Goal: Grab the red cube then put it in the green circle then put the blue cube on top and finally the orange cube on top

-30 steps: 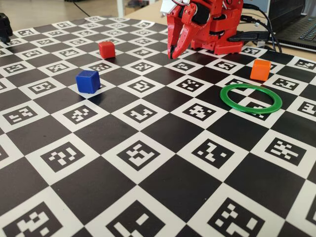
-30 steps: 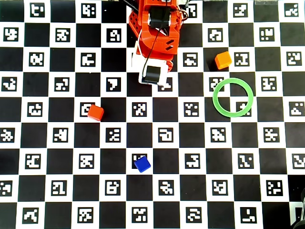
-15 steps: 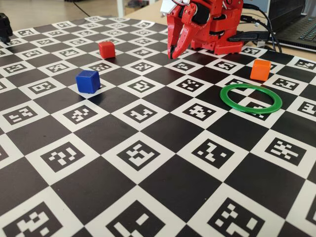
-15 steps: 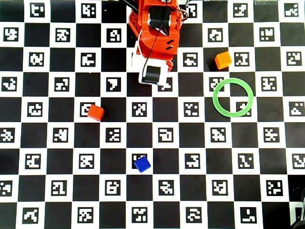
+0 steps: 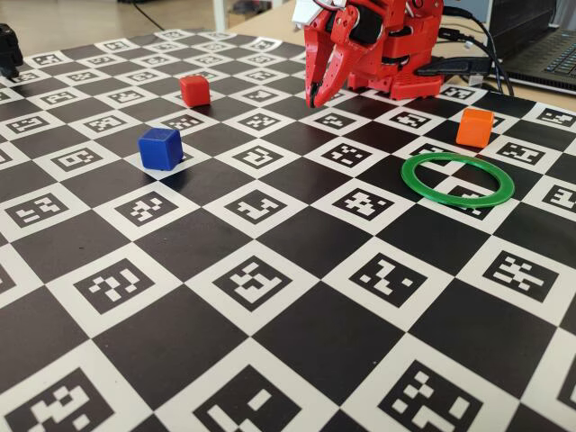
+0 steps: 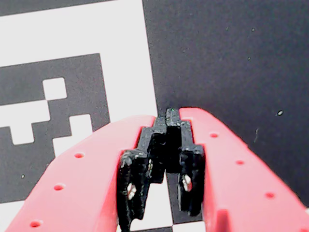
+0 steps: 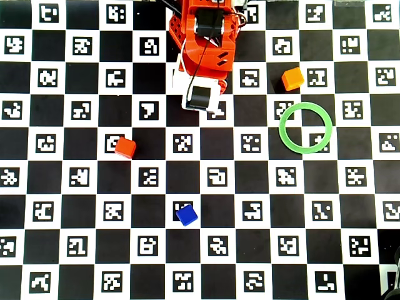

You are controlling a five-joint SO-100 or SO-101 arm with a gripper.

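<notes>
in the fixed view the blue cube (image 5: 160, 148) is the nearest piece, standing alone on the checkered marker board (image 5: 297, 342). beyond it, to the right, the green circle (image 5: 457, 179) lies flat and empty, with the orange cube (image 5: 474, 127) just behind it. the red cube (image 5: 193, 90) sits further back on the left, well apart from the ring. at the far edge the gripper (image 5: 315, 95) hangs folded at the arm's base; in the wrist view its fingers (image 6: 145, 166) are pressed together and hold nothing, pointing down at a dark square.

nothing is placed yet, so the risks all lie ahead. the red cube is a long carry from the ring; a shallow or off-centre pinch could let it twist or drop on the way. the thin ring looks light, so a cube set down against its rim could push it aside. the later stacking steps would topple if a cube lands off-square.

no brand or readable writing shows; the board carries only black-and-white coded marker patterns.
</notes>
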